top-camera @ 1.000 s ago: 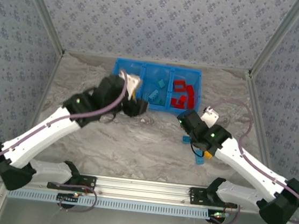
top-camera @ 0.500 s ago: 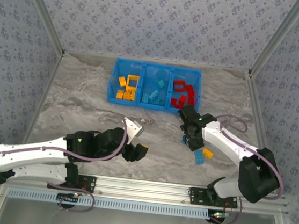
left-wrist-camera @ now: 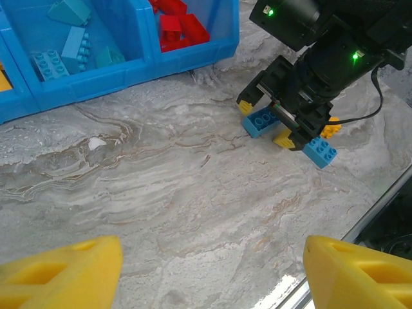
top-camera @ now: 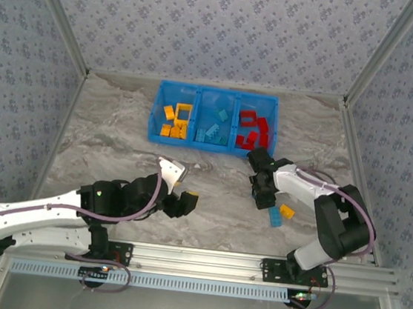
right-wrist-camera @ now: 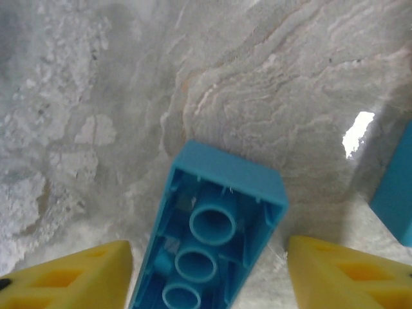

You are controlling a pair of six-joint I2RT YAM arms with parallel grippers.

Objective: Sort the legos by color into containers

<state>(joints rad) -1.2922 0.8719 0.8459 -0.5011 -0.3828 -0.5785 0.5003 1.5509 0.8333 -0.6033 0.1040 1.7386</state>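
The blue bin (top-camera: 199, 92) stands at the back, holding yellow legos (top-camera: 175, 118) on the left, light blue ones (top-camera: 212, 129) in the middle and red ones (top-camera: 255, 129) on the right. My right gripper (right-wrist-camera: 207, 257) is down on the table, open. An upside-down blue lego (right-wrist-camera: 215, 225) lies between its fingers with a gap on each side. Beside it lie another blue lego (left-wrist-camera: 320, 151) and a yellow lego (top-camera: 287, 211). My left gripper (left-wrist-camera: 212, 270) hovers open over bare table near the front, nothing between its fingers.
The marble table (top-camera: 119, 137) is fenced by patterned walls. A metal rail (top-camera: 195, 256) runs along the front edge. In the left wrist view the right gripper (left-wrist-camera: 290, 112) stands astride the blue lego (left-wrist-camera: 261, 121), just off the bin's red corner (left-wrist-camera: 193, 58).
My left arm has pulled back from the bin to the front of the table. My right gripper has swung in and come down astride the blue lego, its jaws narrowing.
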